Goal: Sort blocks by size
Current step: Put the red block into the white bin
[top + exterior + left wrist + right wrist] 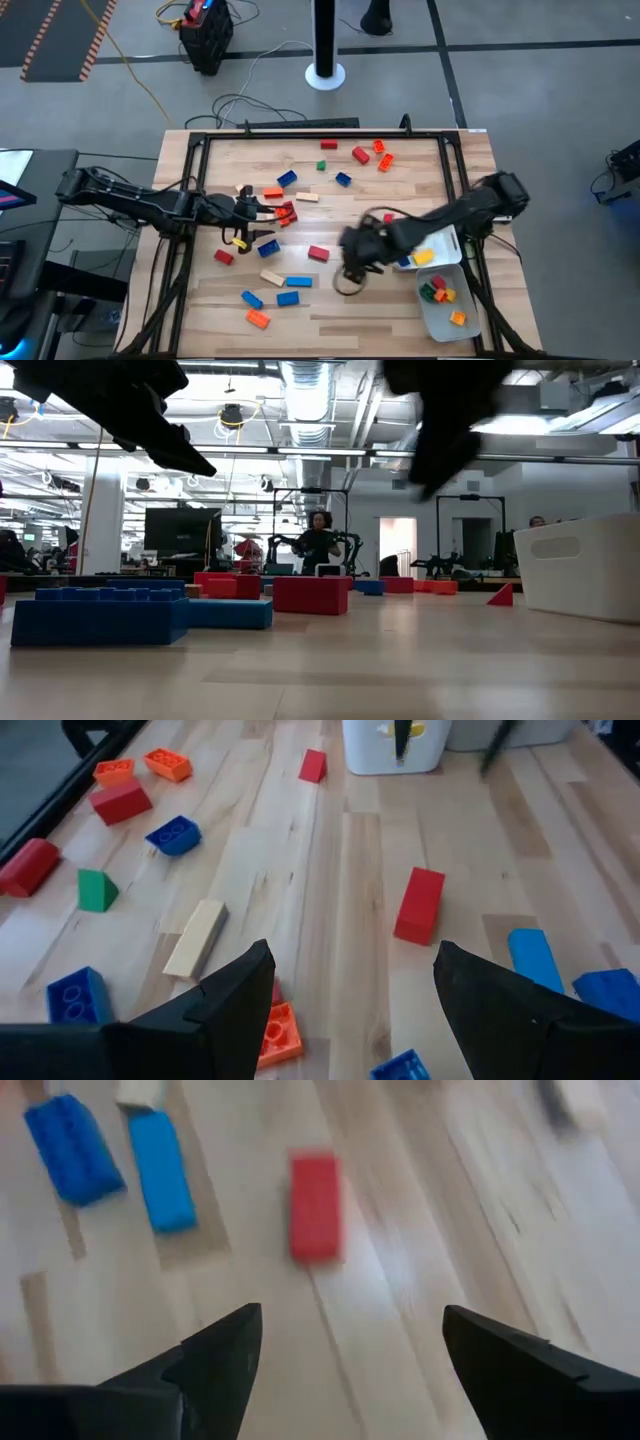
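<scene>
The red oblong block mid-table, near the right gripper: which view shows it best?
Right wrist view: the red oblong block lies unobstructed ahead of the open right gripper. The left wrist view shows it smaller; the high view tiny; in the low view I cannot tell which red block it is.

Blocks (287,178) scattered across table (400,300), some inside right-hand tray (440,325).
</scene>
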Robot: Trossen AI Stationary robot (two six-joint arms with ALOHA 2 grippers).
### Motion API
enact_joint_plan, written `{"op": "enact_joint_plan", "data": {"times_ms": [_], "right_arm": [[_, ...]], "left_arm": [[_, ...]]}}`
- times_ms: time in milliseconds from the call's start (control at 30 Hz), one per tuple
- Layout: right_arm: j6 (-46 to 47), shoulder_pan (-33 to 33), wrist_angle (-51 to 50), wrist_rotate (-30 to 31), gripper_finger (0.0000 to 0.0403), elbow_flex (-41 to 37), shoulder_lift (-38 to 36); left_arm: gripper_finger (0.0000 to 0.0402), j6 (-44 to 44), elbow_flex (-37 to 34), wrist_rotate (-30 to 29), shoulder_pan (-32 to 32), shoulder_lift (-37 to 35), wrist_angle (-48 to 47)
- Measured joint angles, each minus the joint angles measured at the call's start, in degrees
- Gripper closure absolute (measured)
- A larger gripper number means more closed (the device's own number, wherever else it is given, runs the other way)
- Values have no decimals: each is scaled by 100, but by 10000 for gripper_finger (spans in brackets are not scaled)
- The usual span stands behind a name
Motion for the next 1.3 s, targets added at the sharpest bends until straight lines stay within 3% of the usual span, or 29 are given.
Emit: {"op": "enact_joint_plan", "data": {"times_ms": [133,400,700,900,1100,1300], "right_arm": [[-1050,-357,789,-122,67,0,525],[-1895,-601,1746,-202,67,-4,1152],[-2058,-485,2293,-332,72,-3,1521],[-2041,-369,2452,-313,126,9,1868],[-2017,-375,2190,-306,245,1,1745],[-1828,-465,587,-199,251,-16,828]], "left_arm": [[137,-60,0,-206,-93,-107,-189],[137,-280,0,-393,-135,-286,-631],[137,-423,0,-418,-135,-282,-662],[137,-424,-2,-542,-137,-284,-556],[137,-423,-2,-547,-135,-284,-550],[137,-423,-2,-547,-137,-284,-569]]}}
